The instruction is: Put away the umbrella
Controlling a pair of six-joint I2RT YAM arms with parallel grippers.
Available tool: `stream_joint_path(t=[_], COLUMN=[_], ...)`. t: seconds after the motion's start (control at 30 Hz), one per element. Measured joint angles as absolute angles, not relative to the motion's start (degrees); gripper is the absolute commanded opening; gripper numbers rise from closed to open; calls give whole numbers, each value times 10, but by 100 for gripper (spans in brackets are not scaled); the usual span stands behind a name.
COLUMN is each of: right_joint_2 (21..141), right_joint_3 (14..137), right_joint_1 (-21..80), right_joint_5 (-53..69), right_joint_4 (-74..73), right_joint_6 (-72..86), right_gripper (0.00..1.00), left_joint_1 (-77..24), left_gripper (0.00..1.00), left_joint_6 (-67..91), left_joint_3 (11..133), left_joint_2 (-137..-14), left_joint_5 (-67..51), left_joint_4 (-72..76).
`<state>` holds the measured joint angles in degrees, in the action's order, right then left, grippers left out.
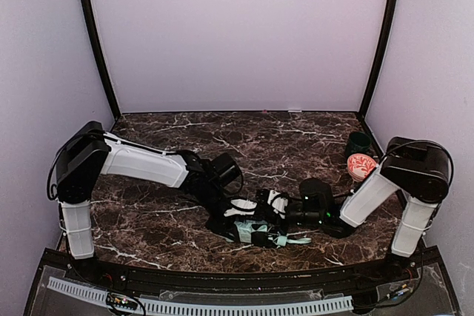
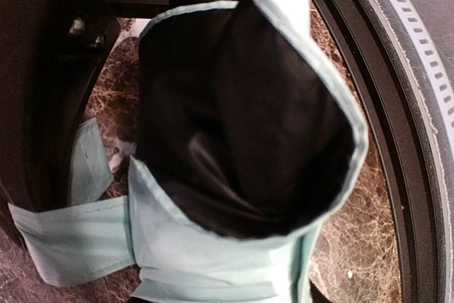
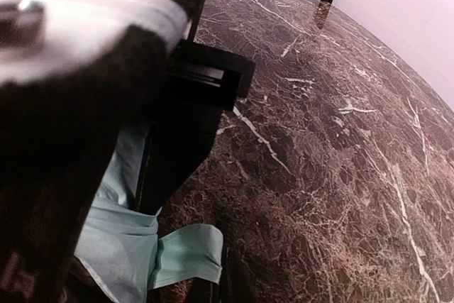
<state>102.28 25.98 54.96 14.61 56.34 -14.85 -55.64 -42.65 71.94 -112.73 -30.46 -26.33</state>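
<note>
The umbrella (image 1: 248, 231) lies near the table's front edge between my two arms, its mint fabric bunched and its thin cord trailing right. My left gripper (image 1: 238, 212) is down on its left end. In the left wrist view the mint canopy with black underside (image 2: 213, 246) fills the frame and rises from where the jaws are, hiding the fingers. My right gripper (image 1: 280, 209) is at the umbrella's right side. In the right wrist view a mint fabric flap (image 3: 177, 257) lies beside one dark finger (image 3: 230, 285); the other finger is hidden.
A dark green cup (image 1: 359, 143) and an orange-and-white patterned bowl (image 1: 361, 166) stand at the right, behind my right arm. The table's black front rim (image 2: 383, 104) runs close to the umbrella. My left gripper's body (image 3: 85, 104) looms close in the right wrist view.
</note>
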Motion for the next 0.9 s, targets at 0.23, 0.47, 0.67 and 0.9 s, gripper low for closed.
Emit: stream_joint_path(t=[0.23, 0.47, 0.67, 0.9], right_joint_2=[1049, 1062, 1066, 1067], right_joint_3=[259, 259, 258, 255], right_joint_1=[559, 560, 560, 552], right_joint_5=[129, 131, 119, 124], right_joint_4=[606, 633, 644, 649], right_joint_6=[-134, -139, -138, -138], right_gripper=[0, 0, 0, 0], left_joint_1=[-554, -554, -554, -554], left_gripper=[31, 53, 57, 58], left_joint_6=[-391, -343, -305, -271], left_joint_3=[689, 648, 604, 573], left_joint_2=[-1120, -1105, -1094, -1091], left_joint_5=[-294, -294, -289, -287], left_joint_4=[-205, -135, -42, 34])
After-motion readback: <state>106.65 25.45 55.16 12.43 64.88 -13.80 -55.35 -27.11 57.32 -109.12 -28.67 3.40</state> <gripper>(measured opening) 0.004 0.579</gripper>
